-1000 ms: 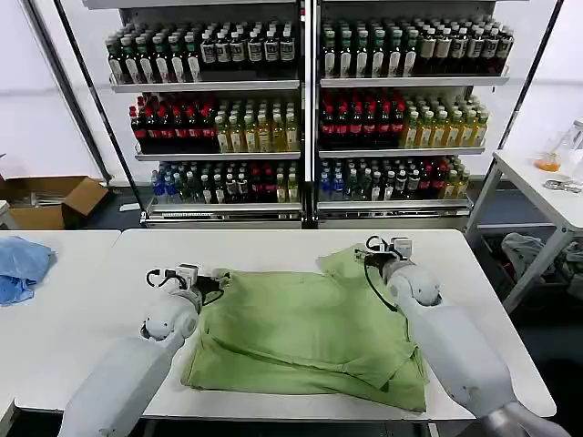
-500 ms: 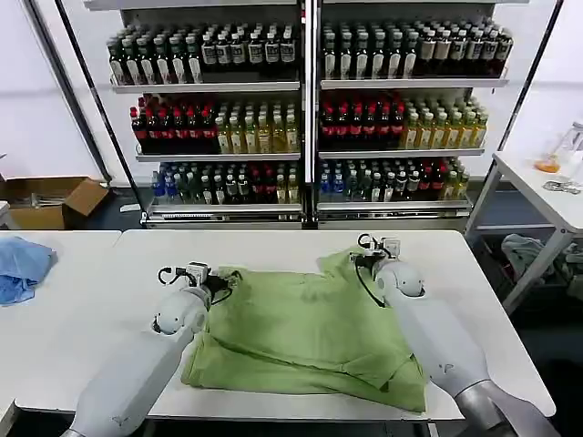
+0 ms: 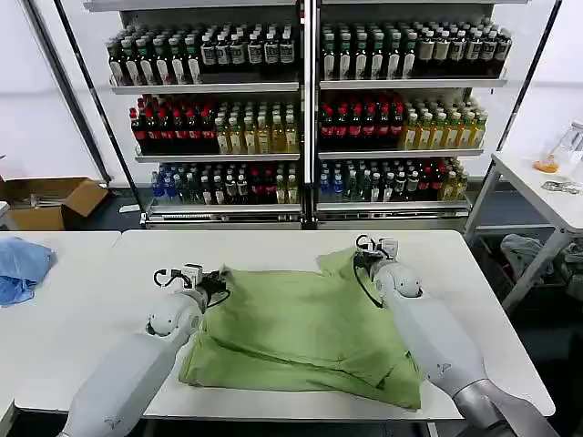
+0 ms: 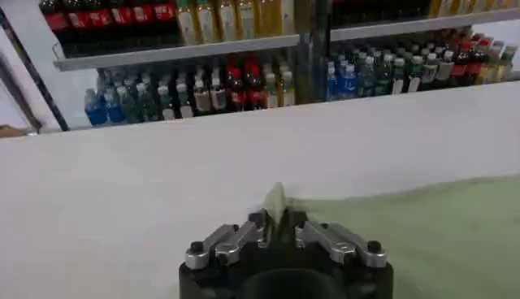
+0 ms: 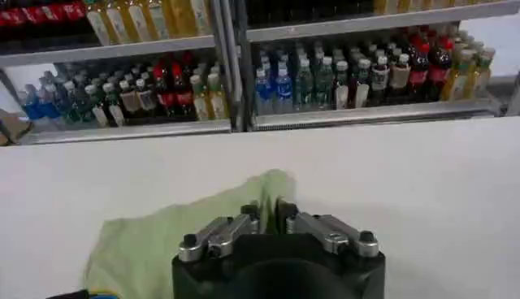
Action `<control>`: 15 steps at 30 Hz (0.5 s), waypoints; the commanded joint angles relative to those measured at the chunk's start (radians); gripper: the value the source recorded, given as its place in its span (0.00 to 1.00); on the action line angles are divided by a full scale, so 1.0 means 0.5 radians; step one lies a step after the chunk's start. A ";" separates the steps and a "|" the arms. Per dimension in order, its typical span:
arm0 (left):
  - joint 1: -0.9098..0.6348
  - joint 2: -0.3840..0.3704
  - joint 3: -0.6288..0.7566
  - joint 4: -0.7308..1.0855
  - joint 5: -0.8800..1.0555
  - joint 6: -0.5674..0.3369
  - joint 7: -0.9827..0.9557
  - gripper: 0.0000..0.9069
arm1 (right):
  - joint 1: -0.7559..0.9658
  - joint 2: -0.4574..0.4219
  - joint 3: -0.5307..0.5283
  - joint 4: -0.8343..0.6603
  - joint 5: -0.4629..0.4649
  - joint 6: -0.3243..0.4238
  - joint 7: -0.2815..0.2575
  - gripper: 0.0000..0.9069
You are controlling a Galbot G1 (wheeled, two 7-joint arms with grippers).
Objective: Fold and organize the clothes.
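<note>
Currently the light green soft cotton polo shirt (image 3: pixel 305 332) lies spread on the white table (image 3: pixel 483 300), already partly folded, its thicker layered edge toward the near side. The left gripper (image 3: pixel 215 282) sits at the shirt's far left corner with its fingers pinched closed on a small peak of green cloth, as the left wrist view confirms (image 4: pixel 276 230). The right gripper (image 3: pixel 360 259) is at the far right corner, likewise clamped on a raised fold of the fabric (image 5: pixel 270 219). Cotton like this looks light and limp: it should drape and sag between the two held corners rather than keep any shape, and it may drag or bunch against the tabletop. Corners and hem edges seem the sensible places to grip, since a pinch in mid-panel would just pucker it. A light blue cloth (image 3: pixel 22 266) lies on the separate table far to the left, well apart from the work.
</note>
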 commanded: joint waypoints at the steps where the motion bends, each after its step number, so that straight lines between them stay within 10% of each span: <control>1: 0.073 0.083 -0.111 -0.200 -0.084 -0.083 0.002 0.07 | -0.049 -0.075 0.008 0.341 -0.044 0.066 0.004 0.00; 15: 0.393 0.291 -0.296 -0.834 -0.214 -0.080 -0.003 0.07 | -0.434 -0.356 0.255 1.159 0.091 0.001 0.077 0.00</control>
